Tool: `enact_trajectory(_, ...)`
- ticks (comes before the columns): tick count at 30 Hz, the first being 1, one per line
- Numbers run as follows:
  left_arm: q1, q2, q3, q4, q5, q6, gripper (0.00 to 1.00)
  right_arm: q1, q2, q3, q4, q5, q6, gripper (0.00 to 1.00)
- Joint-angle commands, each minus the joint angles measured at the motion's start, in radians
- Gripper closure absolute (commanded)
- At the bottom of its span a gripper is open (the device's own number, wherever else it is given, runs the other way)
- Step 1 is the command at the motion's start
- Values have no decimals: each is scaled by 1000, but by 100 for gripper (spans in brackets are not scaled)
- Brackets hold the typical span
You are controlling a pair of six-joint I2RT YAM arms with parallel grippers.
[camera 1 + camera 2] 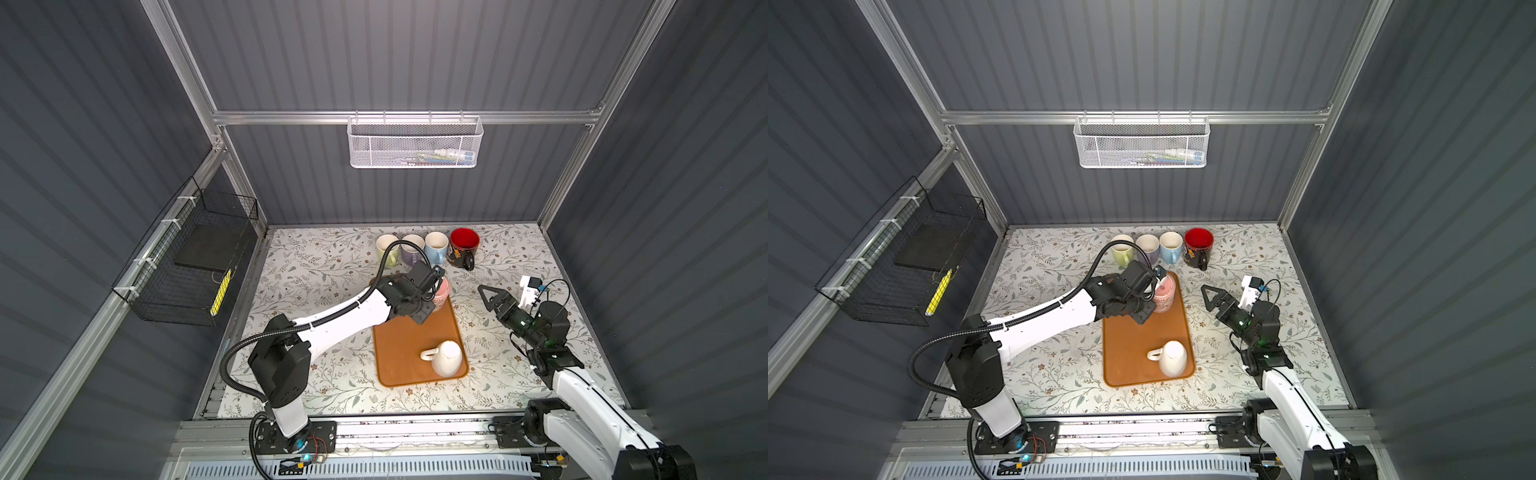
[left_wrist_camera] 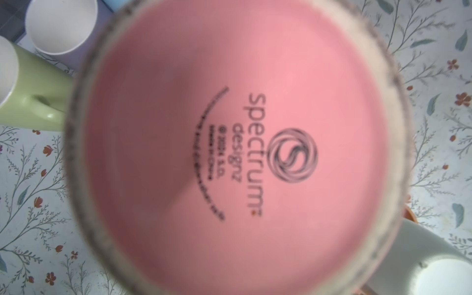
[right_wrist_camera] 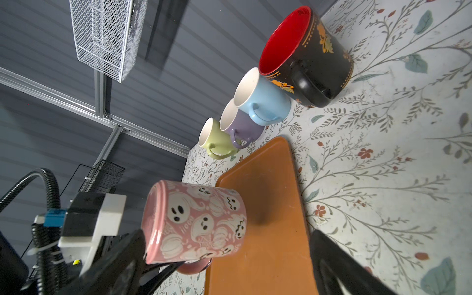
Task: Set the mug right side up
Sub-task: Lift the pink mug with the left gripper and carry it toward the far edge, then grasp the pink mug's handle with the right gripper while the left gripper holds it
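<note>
At lower centre in both top views, a white mug (image 1: 446, 358) is seen mouth-down on the near end of the orange tray (image 1: 405, 345); right of the tray, the right gripper (image 1: 492, 297) is held spread wide and empty; at the tray's far end the pink mug (image 1: 443, 291) (base up, ghosts printed on it) is clamped by the nearly closed left gripper (image 1: 434, 293); contact with the tray cannot be told; behind, four upright mugs (image 1: 436, 245) are lined up.
</note>
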Motion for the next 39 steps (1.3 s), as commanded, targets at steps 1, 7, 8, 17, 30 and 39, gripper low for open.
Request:
enact_trajectory(1, 30, -91, 23, 81, 21, -95, 100, -4, 7, -10, 39, -28, 4, 1)
enact_trajectory(7, 81, -168, 14, 113, 84, -178, 100, -4, 6, -10, 89, -72, -7, 1)
enact_trajectory(8, 88, -183, 8, 123, 93, -188, 100, -4, 6, -13, 99, -76, -6, 1)
enact_trajectory(17, 122, -349, -108, 266, 161, -271, 100, -4, 32, -63, 366, -166, 52, 2)
enact_trajectory(30, 176, -525, -261, 578, 314, -412, 100, 25, 113, -71, 761, -277, 201, 4)
enact_trajectory(39, 196, -582, -372, 842, 408, -521, 100, 146, 115, 4, 765, -273, 180, 5)
